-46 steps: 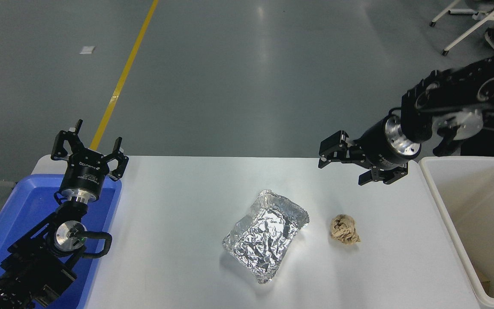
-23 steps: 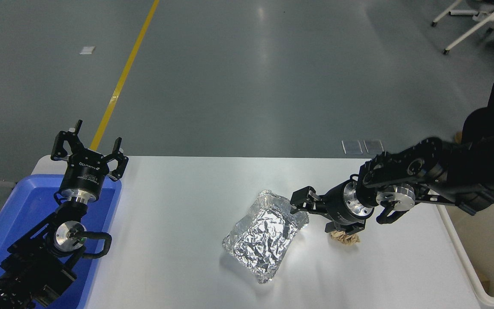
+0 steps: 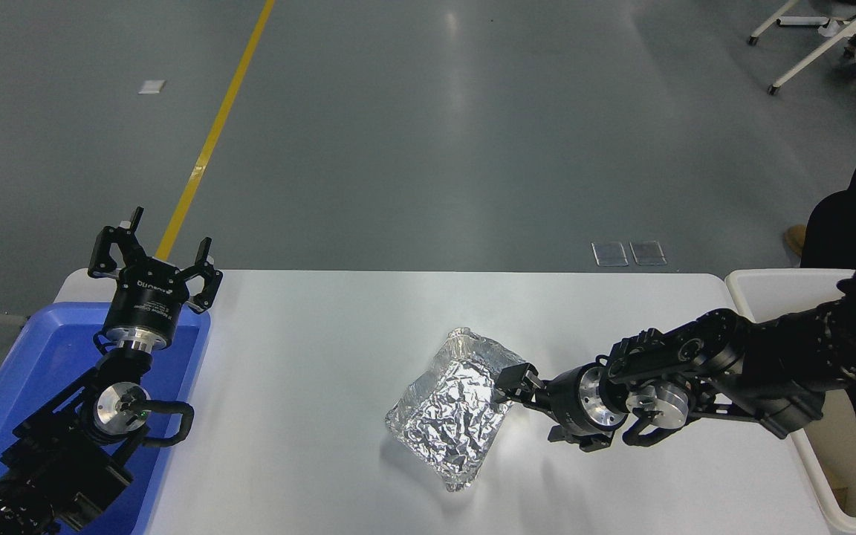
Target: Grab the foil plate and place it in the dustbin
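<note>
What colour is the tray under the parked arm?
Bright blue; the tray shows in the head view, at the table's left edge.

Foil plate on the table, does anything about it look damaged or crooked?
The foil plate is badly crinkled all over, its rims dented and uneven, and it lies skewed to the table edges. It sits flat, nothing spilled. The right gripper is at its right rim; whether it has hold is unclear.
</note>
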Controlling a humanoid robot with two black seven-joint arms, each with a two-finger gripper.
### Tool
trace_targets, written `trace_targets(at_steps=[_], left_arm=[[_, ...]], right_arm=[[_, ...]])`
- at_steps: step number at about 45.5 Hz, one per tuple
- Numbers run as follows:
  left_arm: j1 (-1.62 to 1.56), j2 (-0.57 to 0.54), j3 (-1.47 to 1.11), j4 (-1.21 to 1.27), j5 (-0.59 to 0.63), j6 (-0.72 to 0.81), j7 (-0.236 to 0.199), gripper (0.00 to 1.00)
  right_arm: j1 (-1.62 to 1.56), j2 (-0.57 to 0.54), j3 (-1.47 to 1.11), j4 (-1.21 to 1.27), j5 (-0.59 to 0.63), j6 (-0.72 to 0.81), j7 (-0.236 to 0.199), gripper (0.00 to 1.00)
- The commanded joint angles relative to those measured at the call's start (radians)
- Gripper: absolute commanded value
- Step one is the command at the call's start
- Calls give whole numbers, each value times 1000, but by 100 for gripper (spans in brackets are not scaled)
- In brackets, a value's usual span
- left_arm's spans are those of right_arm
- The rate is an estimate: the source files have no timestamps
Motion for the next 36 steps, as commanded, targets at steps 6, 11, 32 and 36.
trace_targets(at_steps=[6,11,32,36], left_arm=[[1,0,-1,0,0,0,0,98],[1,0,0,0,0,0,0,98],[-1,0,0,0,0,0,0,98],[1,0,0,0,0,0,0,98]], right_arm=[[-61,49,61,-16,-1,-103,0,99],[-87,69,61,-22,-1,-131,0,99],[-128,89,60,-22,-24,-262,6,82],[-133,95,58,-31,-51,-275,6,64]])
